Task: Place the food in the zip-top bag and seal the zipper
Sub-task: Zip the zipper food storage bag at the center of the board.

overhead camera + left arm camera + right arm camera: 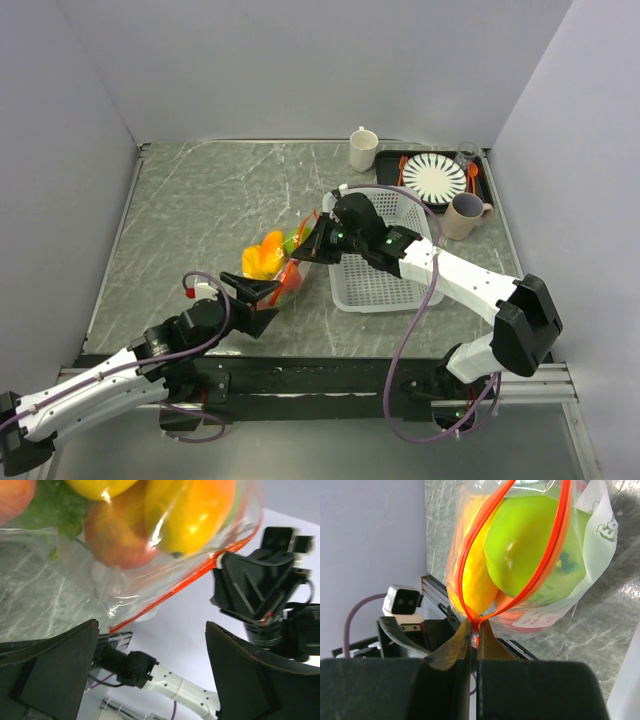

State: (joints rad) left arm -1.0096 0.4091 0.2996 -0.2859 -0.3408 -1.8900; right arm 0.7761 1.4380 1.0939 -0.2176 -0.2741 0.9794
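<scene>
Orange-red zipper (562,525) of the zip-top bag (592,545) holding food (530,540) sits pinched in right gripper (474,626) jaws; left gripper (258,290) jaws spread wide.

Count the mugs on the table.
2. A white mug stands near the back wall; a tan mug stands just right of the basket. No other shows.

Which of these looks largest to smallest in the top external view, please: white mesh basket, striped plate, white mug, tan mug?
1. white mesh basket, partly hidden.
2. striped plate.
3. white mug and tan mug: they look about alike, so I leave them unranked.
</scene>
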